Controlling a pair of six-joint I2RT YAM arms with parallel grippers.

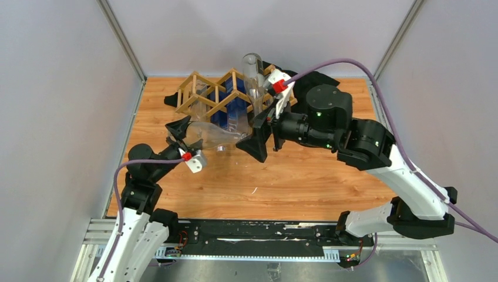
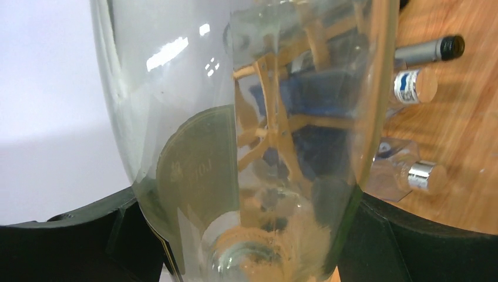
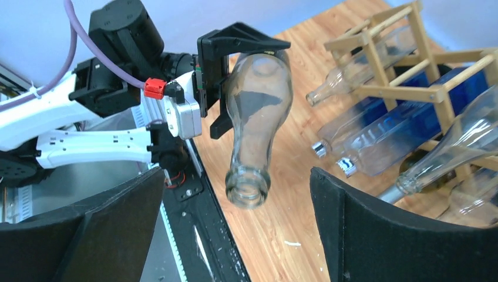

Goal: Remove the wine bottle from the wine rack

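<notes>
wine bottle (image 1: 220,136) base hidden, inside L hand (image 1: 182,135)

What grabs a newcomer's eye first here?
A clear bottle hangs in mid-air in front of the wine rack, its base clamped between the fingers of the left gripper. Its neck points at the right gripper, whose fingers stand open either side of it. The rack holds other bottles, some blue.

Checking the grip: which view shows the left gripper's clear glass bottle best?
Right wrist: the whole clear glass bottle shows, base clamped in the left gripper. Left wrist shows only its body close up; top external, small and partly hidden.
</notes>
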